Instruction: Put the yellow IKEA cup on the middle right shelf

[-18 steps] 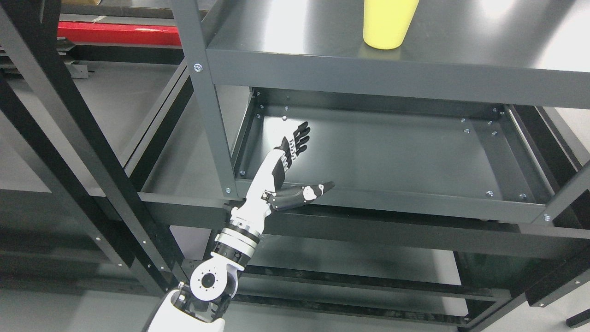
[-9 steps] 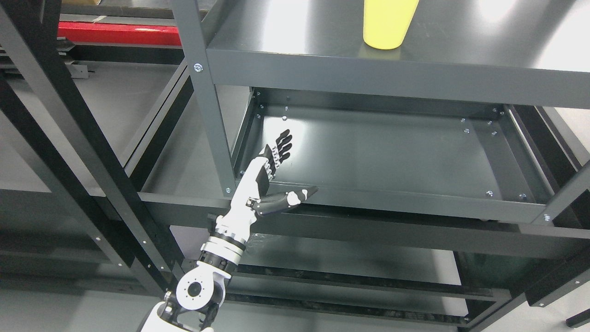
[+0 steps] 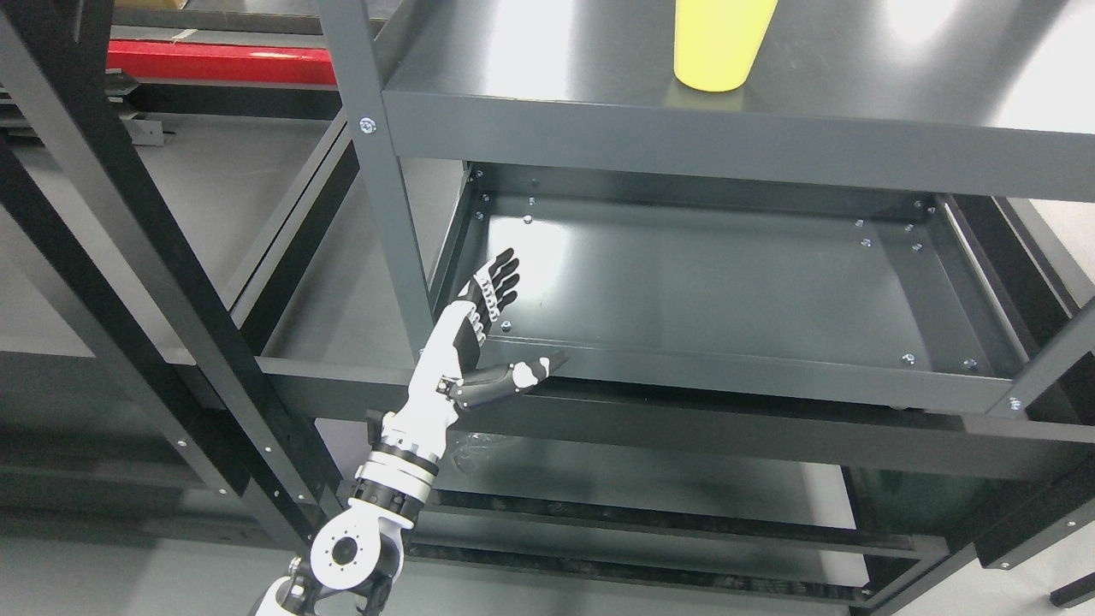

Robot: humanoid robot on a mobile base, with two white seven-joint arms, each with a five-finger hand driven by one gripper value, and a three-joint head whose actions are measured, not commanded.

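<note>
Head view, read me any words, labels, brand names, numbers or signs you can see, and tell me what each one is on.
None can be read.
yellow cup: plain side, no print showing; its top is cut off by the picture's edge.
grey shelf: bare metal, only screws.
red beam: no lettering.
left hand: open, white and black, no markings legible.

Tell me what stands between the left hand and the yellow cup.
The shelf board the yellow cup stands on. The left hand, open, sits below that board at the lower shelf's front left corner; the upright post is just beside it.
</note>
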